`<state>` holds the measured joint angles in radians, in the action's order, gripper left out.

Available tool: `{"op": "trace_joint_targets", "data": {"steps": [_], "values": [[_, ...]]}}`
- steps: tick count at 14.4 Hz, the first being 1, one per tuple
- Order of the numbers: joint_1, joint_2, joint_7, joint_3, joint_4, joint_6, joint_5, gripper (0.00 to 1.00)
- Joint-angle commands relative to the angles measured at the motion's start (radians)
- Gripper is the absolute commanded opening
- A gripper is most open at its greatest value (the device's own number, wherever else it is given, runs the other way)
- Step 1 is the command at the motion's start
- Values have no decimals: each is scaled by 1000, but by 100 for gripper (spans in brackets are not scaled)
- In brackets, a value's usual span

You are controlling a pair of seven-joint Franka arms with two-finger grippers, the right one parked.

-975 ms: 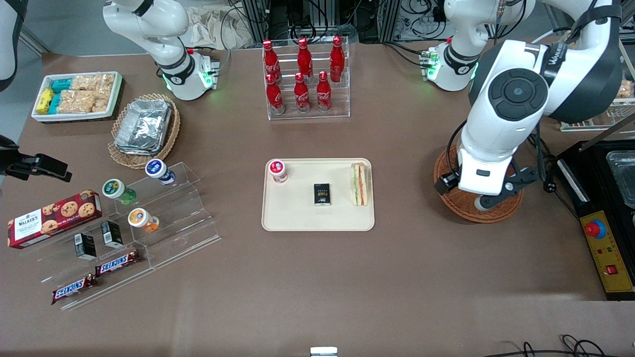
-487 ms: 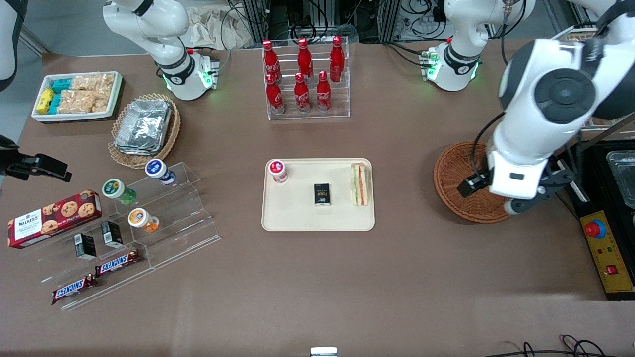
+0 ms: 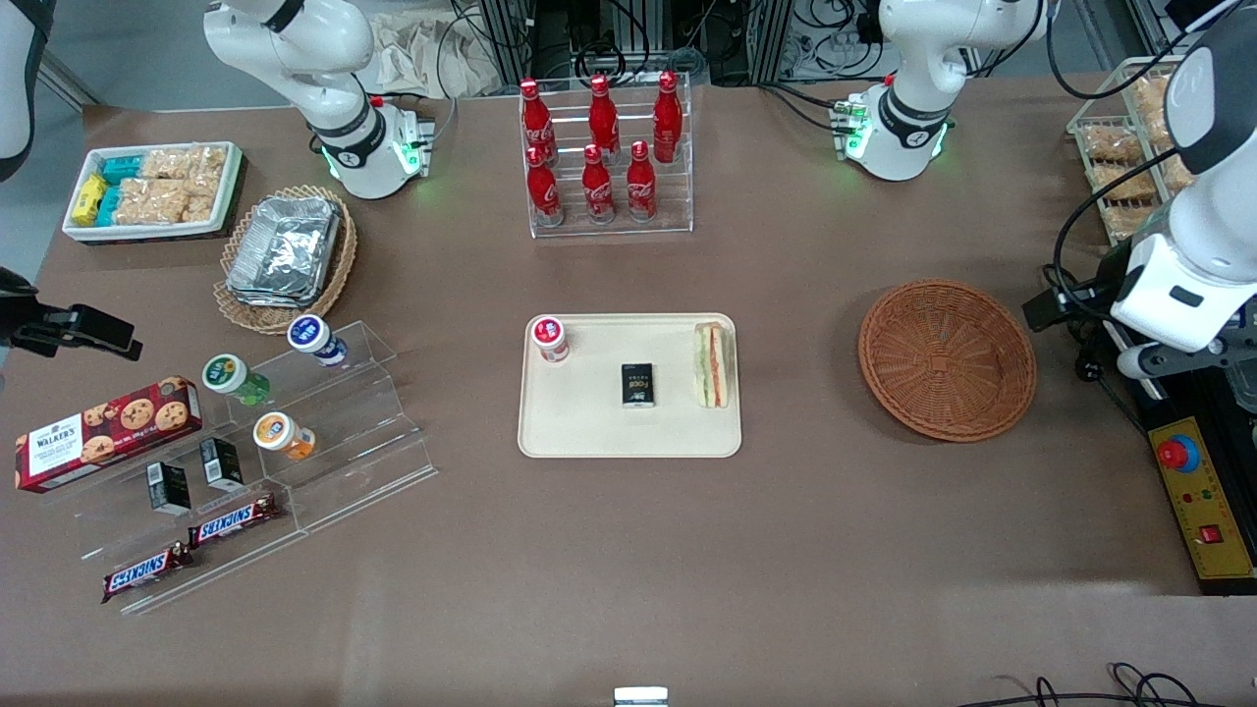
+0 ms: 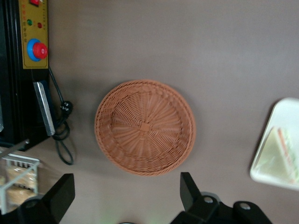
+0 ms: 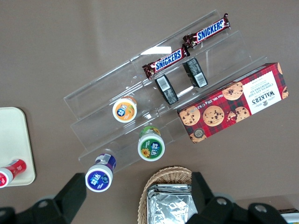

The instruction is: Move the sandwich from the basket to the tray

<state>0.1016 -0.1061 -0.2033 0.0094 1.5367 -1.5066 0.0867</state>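
The sandwich (image 3: 712,365) lies on the cream tray (image 3: 589,422), along the tray's edge nearest the basket. It also shows in the left wrist view (image 4: 278,156) on the tray's corner (image 4: 287,112). The reddish-brown wicker basket (image 3: 946,359) holds nothing and sits beside the tray, toward the working arm's end; the left wrist view shows its bare inside (image 4: 145,127). My left gripper (image 3: 1169,358) hangs high above the table edge, outside the basket, toward the working arm's end. Its fingers (image 4: 189,189) are spread wide and hold nothing.
A red-capped bottle (image 3: 550,337) and a small black box (image 3: 638,384) stand on the tray. A black control box with a red button (image 3: 1193,491) lies beside the basket, under the arm. A rack of cola bottles (image 3: 604,157) stands farther from the camera.
My left arm has swung from above the basket out toward the working arm's end of the table and risen. The basket is now fully uncovered. The sandwich and tray have not moved.
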Motion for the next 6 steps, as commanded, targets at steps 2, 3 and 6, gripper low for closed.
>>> {"op": "trace_joint_targets", "data": {"steps": [2, 3, 6], "values": [[7, 19, 218, 67, 26, 34, -27, 100], [9, 4, 208, 69, 10, 32, -31, 100], [10, -56, 202, 64, -70, 32, -25, 100]]}}
